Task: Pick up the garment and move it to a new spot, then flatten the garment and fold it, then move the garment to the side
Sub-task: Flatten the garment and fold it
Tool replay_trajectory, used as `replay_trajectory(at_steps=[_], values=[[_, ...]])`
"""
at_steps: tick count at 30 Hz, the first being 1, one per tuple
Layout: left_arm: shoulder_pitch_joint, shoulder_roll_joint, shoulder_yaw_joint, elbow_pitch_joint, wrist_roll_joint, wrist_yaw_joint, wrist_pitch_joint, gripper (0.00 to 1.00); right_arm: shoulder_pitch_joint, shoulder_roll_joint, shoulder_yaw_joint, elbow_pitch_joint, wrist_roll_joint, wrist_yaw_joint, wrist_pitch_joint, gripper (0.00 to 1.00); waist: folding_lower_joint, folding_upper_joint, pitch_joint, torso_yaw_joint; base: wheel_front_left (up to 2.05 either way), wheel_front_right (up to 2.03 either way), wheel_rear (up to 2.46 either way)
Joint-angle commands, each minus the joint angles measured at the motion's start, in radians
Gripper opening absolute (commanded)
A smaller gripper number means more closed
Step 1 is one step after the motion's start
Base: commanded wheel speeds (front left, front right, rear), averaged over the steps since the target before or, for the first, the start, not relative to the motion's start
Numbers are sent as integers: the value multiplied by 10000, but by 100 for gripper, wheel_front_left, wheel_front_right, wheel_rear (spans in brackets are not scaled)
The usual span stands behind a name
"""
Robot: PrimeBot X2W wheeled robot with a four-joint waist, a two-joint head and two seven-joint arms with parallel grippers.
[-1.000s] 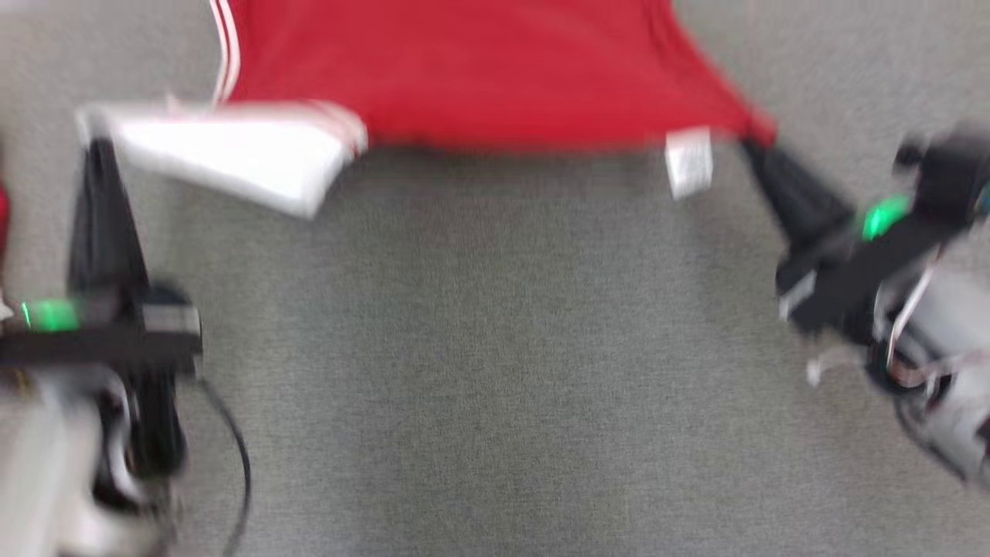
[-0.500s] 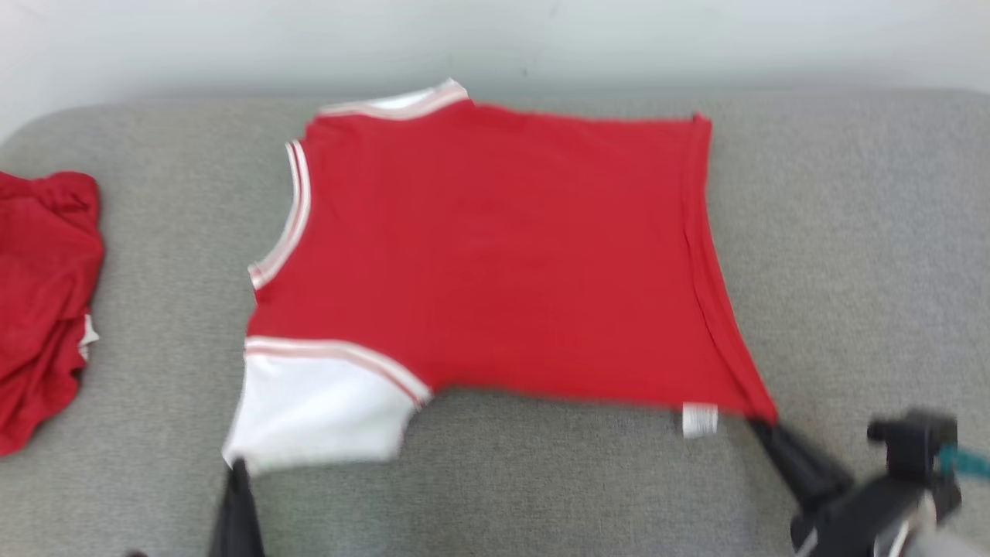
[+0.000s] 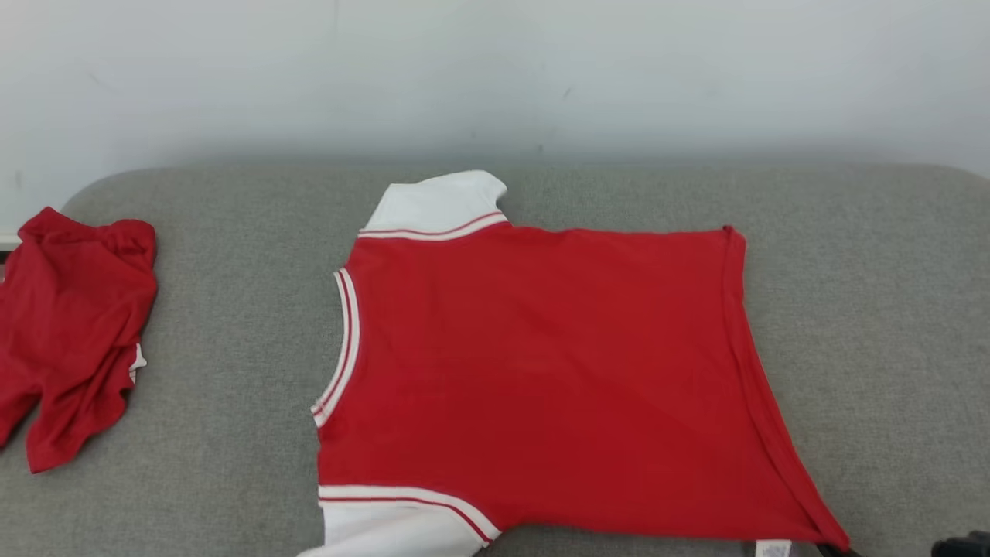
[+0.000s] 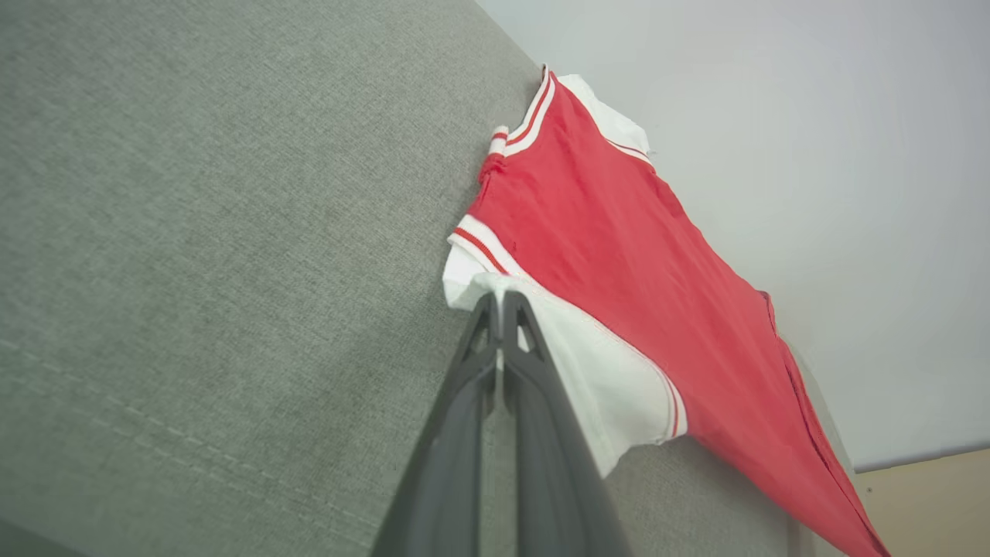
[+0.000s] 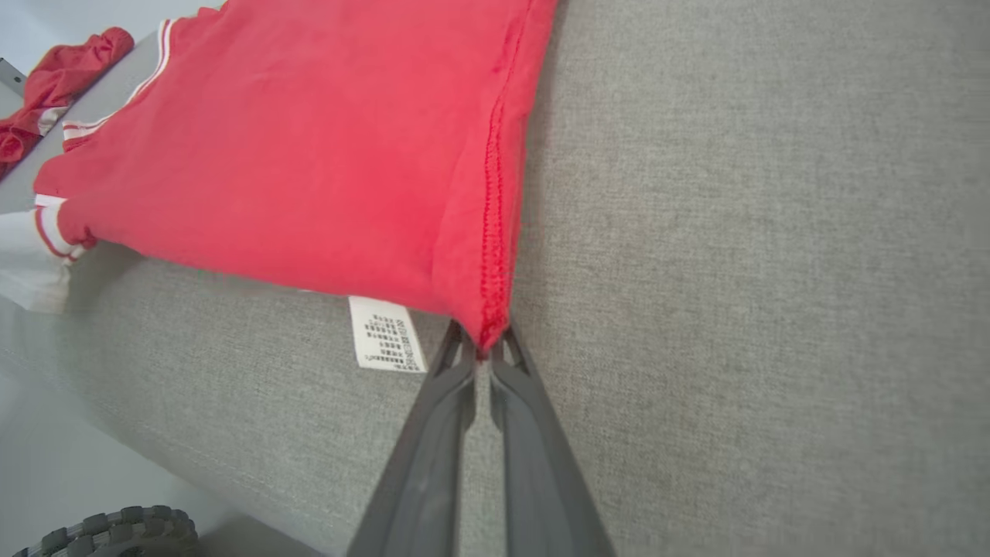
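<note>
Fingers (image 4: 541,433) of the left gripper (image 4: 501,298) are pressed together with no gap at the tips, pinching the edge of the near white sleeve of the red short-sleeved fabric garment (image 4: 619,255). The right gripper (image 5: 481,344) is clamped the same way: its dark fingers (image 5: 433,449) nip the near hem corner, just beside a white printed care label (image 5: 385,334). Beyond the two grips the garment (image 3: 541,371) lies spread flat on the grey woven upholstered surface (image 3: 216,325) — striped neckline toward the robot's left, hem toward its right, the other white sleeve at the far edge. Well apart, at the left end of the surface, sits a crumpled red cloth (image 3: 69,325). Behind everything rises a pale wall (image 3: 495,77).
</note>
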Motion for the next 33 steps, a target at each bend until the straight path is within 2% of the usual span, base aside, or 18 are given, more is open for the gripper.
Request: replay_trajectory(at_steps=[1, 7, 10, 16, 20, 27, 33], values=[[177, 43, -46, -106, 124, 58, 44, 0, 271, -62, -145, 13, 42, -24, 121, 0, 2, 1, -101, 40, 0, 0, 0], [256, 113, -78, -368, 168, 119, 105, 0, 833, 61, -333, -439, -63, -26, 561, 0, 2, 1, -104, 62, 0, 0, 0], [-12, 257, -47, -520, 284, 30, 36, 0, 804, 337, -308, -780, -281, -24, 719, 0, 2, 1, 17, 51, 0, 0, 0], [-1092, 741, -198, -833, 724, -174, 396, 0, 209, 653, -473, -1226, -350, -24, 977, 0, 2, 1, 350, -160, 0, 0, 0], [-2222, 1166, -244, -773, 918, -266, 878, 0, -398, 771, -687, -1529, 243, -24, 1148, 0, 2, 1, 637, -445, 0, 0, 0], [-4500, 1563, -44, 744, 732, -573, 1398, 0, -1759, 1222, -811, -1365, 1345, -24, 1442, 0, 2, 1, 1229, -921, 0, 0, 0], [-6467, 1671, -400, 2891, 1052, -979, 1254, 0, -3235, 1756, -642, 35, 1613, -24, 1459, 0, 2, 1, 1695, -1064, 0, 0, 0]])
